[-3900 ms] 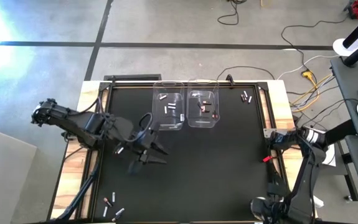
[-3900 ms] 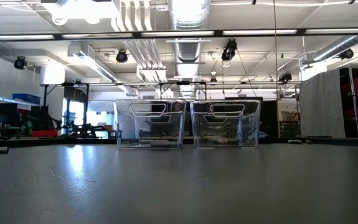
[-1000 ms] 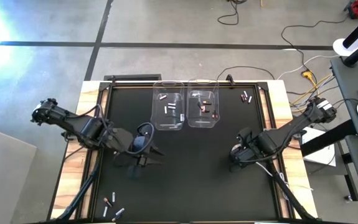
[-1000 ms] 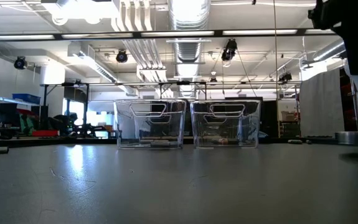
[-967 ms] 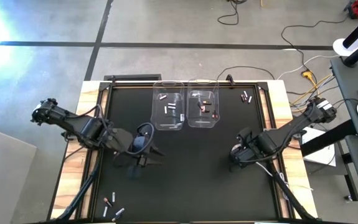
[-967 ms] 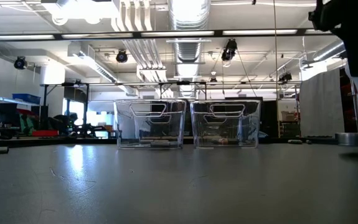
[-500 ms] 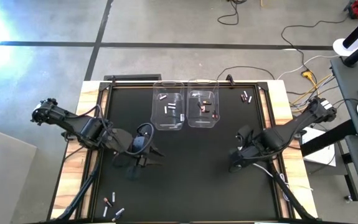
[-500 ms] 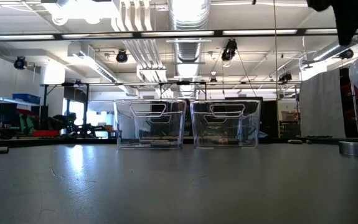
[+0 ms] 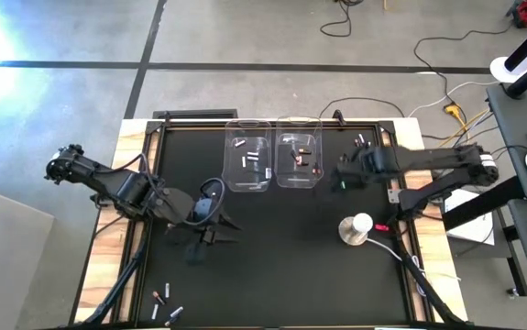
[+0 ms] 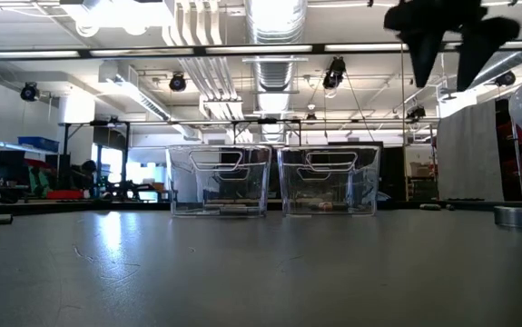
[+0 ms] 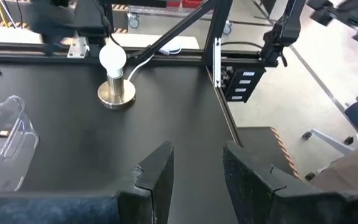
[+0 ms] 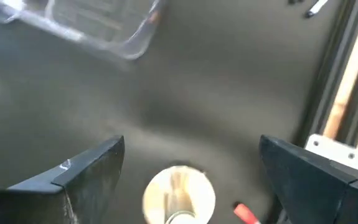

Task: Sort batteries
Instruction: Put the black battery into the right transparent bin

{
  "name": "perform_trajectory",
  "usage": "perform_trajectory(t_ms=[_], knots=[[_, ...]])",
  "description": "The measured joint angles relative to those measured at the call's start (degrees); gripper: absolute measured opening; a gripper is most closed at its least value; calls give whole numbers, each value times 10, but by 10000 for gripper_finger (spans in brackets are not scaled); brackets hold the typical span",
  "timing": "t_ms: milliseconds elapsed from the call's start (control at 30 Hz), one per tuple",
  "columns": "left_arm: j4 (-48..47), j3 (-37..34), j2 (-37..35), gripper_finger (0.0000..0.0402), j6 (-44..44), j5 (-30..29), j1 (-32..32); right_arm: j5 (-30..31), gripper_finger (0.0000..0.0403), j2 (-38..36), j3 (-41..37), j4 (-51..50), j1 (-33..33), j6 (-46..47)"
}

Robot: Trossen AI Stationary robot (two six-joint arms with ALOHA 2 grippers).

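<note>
Two clear plastic bins point(image 9: 273, 162) stood side by side at the far edge of a black table point(image 9: 272, 266). The left-hand bin point(image 9: 248, 163) held a few pale batteries point(image 9: 250, 158); the right-hand bin point(image 9: 299, 162) held dark, copper-ended batteries point(image 9: 301, 158).

Other batteries lay loose on the table. A small group point(image 9: 363, 142) sat just right of the bins near the far right corner. Another group point(image 9: 165, 302) lay well away from the bins at the near left corner.

The right gripper point(image 9: 344, 174) hung in the air just right of the right-hand bin, above the table, its two fingers point(image 10: 424, 50) spread wide apart with nothing between them. Nearer than it, a round metal disc with a white top point(image 9: 356, 227) stood on the table, with a small red piece point(image 9: 381, 226) just beside it.

The left gripper point(image 9: 219, 229) hung high above the table, in front of the left-hand bin and a little left of it. Its fingers point(image 11: 157, 174) stood partly apart with nothing between them.
</note>
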Motion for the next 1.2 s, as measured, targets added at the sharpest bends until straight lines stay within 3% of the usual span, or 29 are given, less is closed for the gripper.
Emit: perform_trajectory(t_ms=[367, 567, 933, 1200], knots=[[-70, 0, 0, 119, -28, 0, 3, -56, 363, 11, -47, 209, -337, -266], [-70, 0, -19, 119, -55, -40, 64, -56, 363, 45, -66, 289, -473, -353], [55, 0, 1, 119, 21, -45, 236, -58, 363, 182, -66, 313, -570, -475], [23, 0, 4, 119, -2, -31, 284, -56, 363, 248, -66, 325, -607, -494]])
